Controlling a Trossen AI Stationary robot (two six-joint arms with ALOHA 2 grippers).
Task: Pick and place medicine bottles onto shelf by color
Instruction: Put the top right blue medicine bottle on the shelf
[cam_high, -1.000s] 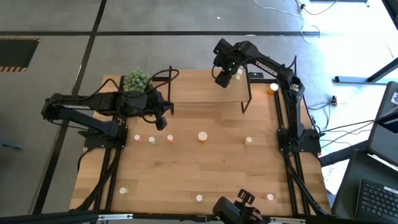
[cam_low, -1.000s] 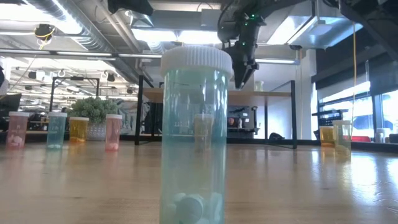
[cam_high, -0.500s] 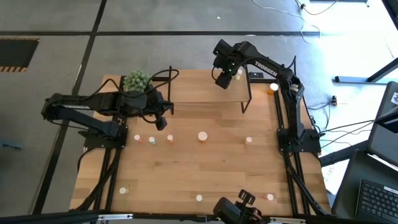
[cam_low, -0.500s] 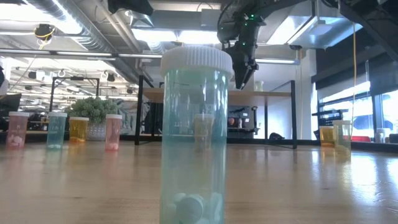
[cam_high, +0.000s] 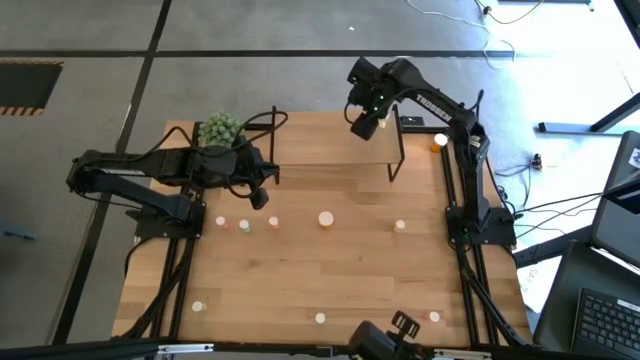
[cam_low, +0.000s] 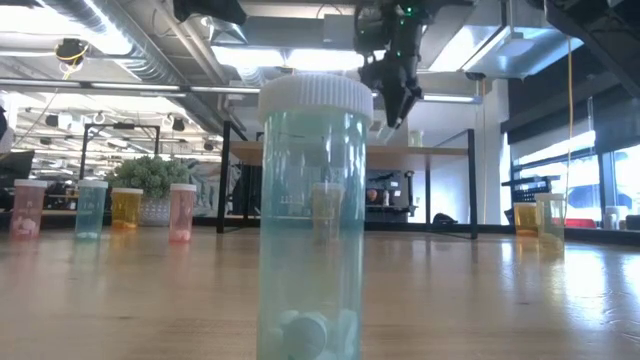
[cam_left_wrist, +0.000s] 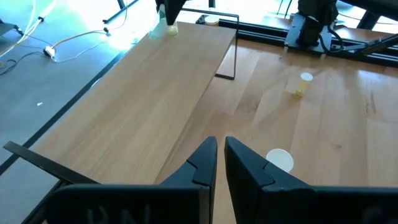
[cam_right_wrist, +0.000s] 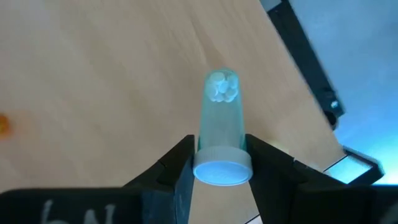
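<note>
Right end effector (cam_high: 364, 126) raised, fingers clamped, left end effector (cam_high: 262, 197) raised too, fingers closed

One camera looks straight down on the whole table (cam_high: 330, 260). Another sits at table height, facing the shelf (cam_low: 350, 150). Wrist cameras look closely past each hand; all share the shelf.

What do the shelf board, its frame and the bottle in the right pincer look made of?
Shelf board: pale matte wood, grain visible. Frame: thin black rod, probably metal. Bottle: see-through teal, likely plastic, pills showing inside, opaque pale cap, gripped by the right pincer.
</note>
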